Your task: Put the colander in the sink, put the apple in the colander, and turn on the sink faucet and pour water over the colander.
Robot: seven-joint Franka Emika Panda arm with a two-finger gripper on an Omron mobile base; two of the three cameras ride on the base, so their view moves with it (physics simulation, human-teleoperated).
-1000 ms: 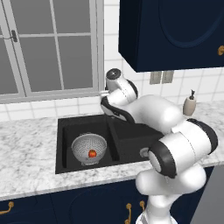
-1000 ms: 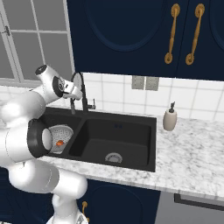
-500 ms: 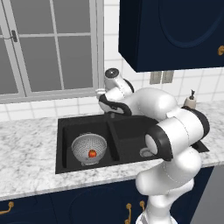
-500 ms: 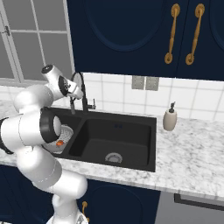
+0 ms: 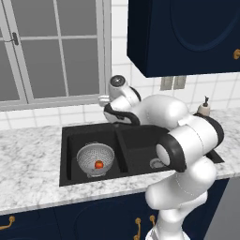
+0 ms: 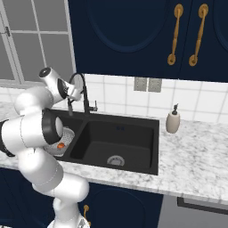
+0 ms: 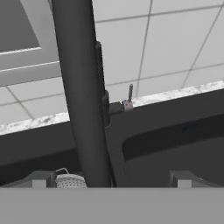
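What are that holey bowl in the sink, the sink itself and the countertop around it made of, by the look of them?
The colander looks like light-grey metal: a pale, faintly shiny bowl dotted with small holes. The sink is matte black with no gloss, perhaps composite or coated metal; the look leaves that open. The counter appears to be white-grey marble or a marble-look stone, judging by its mottled veining.

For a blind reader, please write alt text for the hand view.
The black sink faucet rises close in front, between the fingers, with its small lever to the right. Behind are white wall tiles and the black sink; the colander peeks at bottom left.
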